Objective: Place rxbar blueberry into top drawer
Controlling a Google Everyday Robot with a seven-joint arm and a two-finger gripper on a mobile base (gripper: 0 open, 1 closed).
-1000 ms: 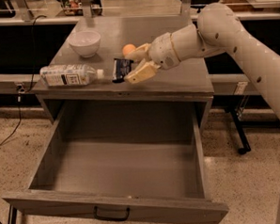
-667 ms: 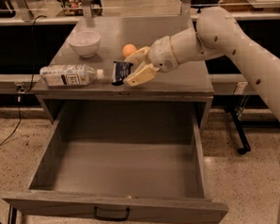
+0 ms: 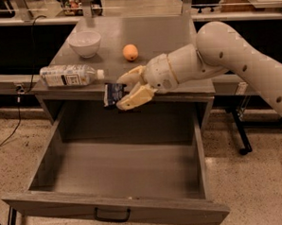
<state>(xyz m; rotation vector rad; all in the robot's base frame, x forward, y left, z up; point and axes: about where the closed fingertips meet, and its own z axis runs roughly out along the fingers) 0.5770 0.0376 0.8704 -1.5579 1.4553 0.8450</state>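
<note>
My gripper [image 3: 124,91] is shut on the rxbar blueberry [image 3: 113,94], a small dark navy-blue bar with pale print. I hold it in the air just past the front edge of the grey cabinet top [image 3: 175,37], above the back of the top drawer [image 3: 120,167]. The drawer is pulled wide open and holds nothing. Its black handle [image 3: 112,214] shows on the front panel. The white arm reaches in from the right.
A clear plastic water bottle [image 3: 70,74] with a white label lies on its side at the cabinet top's front left. A white bowl [image 3: 85,43] and an orange round fruit [image 3: 130,52] sit further back. A black stand leg [image 3: 240,133] is at right.
My gripper has carried the bar forward off the cabinet top and lower, so it now hangs over the back of the open drawer. Bottle, bowl and fruit have not moved.
</note>
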